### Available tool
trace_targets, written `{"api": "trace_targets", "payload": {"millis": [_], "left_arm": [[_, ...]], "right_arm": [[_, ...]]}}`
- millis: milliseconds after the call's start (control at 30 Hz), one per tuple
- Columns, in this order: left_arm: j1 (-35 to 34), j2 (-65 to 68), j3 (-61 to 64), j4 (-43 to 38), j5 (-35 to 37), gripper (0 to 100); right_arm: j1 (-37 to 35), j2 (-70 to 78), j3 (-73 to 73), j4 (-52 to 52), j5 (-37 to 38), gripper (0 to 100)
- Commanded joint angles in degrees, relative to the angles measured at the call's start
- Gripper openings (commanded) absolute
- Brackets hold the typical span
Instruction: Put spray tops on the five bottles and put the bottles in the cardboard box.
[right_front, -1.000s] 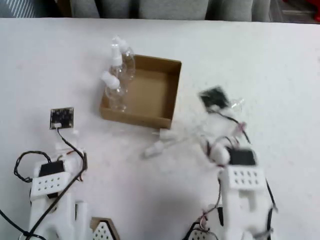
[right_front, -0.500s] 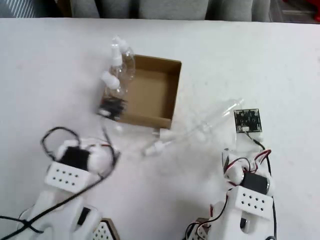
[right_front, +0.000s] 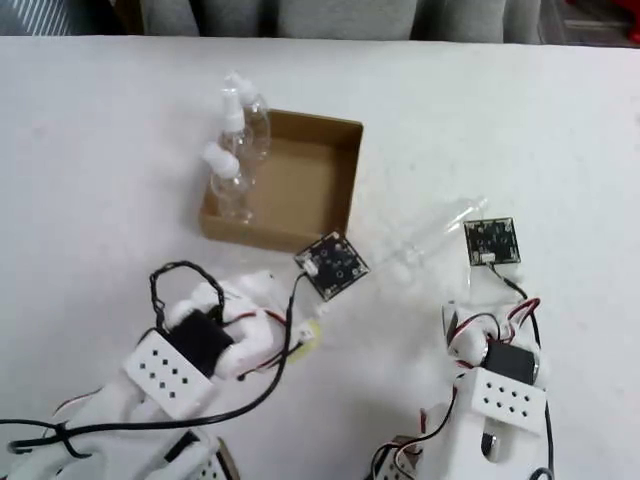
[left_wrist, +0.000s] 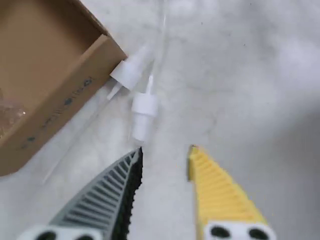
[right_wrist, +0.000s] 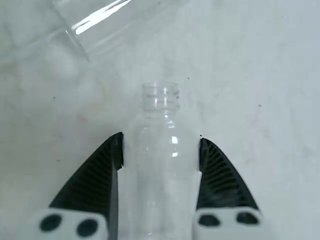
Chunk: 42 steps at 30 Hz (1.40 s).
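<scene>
Two white spray tops (left_wrist: 142, 112) lie on the table just beyond my open left gripper (left_wrist: 165, 151), beside the corner of the cardboard box (left_wrist: 60, 107). My right gripper (right_wrist: 160, 140) is shut on a clear bottle (right_wrist: 161, 115) with a bare threaded neck. A second clear bottle (right_wrist: 110, 20) without a top lies just past it, also seen on the table (right_front: 430, 235). Three bottles with spray tops (right_front: 230, 175) stand along the left side of the box (right_front: 300, 185). My left arm (right_front: 200, 340) stretches toward the box's near right corner.
The right arm (right_front: 495, 380) sits at the front right with its camera board (right_front: 492, 242) over the held bottle. White tabletop lies open to the left and far right of the box. Chair backs line the far edge.
The left arm swung from the front left to the centre, over the spray tops. The right arm pulled back toward the front a second ago and has stayed there since.
</scene>
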Motion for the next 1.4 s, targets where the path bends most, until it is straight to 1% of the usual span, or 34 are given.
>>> {"api": "trace_targets", "payload": {"millis": [0, 133, 233, 333, 600, 733, 1100, 1133, 1167, 1233, 1267, 1333, 1367], "left_arm": [[-0.7, 0.6, -1.4, -3.6, -0.6, 28], [-3.1, 6.8, -1.8, -8.4, -6.3, 24], [-3.4, 14.9, -2.4, -13.9, -7.2, 21], [-3.6, 21.8, -4.5, -17.0, -7.4, 20], [-9.8, 38.8, -14.0, -20.1, -7.8, 20], [-9.4, 46.3, -16.3, -20.0, -13.2, 20], [-7.3, 47.1, -16.4, -20.0, -13.7, 20], [-7.3, 47.1, -16.4, -20.0, -13.5, 18], [-7.2, 47.1, -16.4, -20.0, -13.5, 14], [-6.4, 47.2, -16.4, -20.2, -13.8, 3], [-5.6, 47.2, -16.3, -20.0, -13.8, 1], [-4.5, 46.8, -14.9, -19.8, -13.9, 4], [-4.4, 46.7, -14.4, -19.7, -13.9, 3]], "right_arm": [[0.5, 0.7, -1.0, -0.1, 2.2, 1.7], [0.5, 0.7, -1.0, -0.1, 2.3, 1.7], [0.5, 0.8, -1.0, -0.1, 2.5, 1.7], [0.4, 0.7, -1.0, -0.1, 2.5, 1.7], [0.4, 0.6, -0.9, -0.1, 2.6, 1.7], [0.4, 0.6, -0.9, -0.1, 2.6, 1.7], [0.4, 0.9, -0.6, -1.6, 2.6, 1.7], [0.4, 0.9, -0.6, -1.6, 2.6, 1.7], [0.4, 0.9, -0.6, -1.6, 2.6, 1.7], [0.4, 0.9, -0.6, -1.6, 2.6, 1.7], [0.4, 0.9, -0.6, -1.6, 2.6, 1.7], [0.4, 0.9, -0.6, -1.6, 2.6, 1.7], [0.4, 0.9, -0.6, -1.6, 2.6, 1.7]]}}
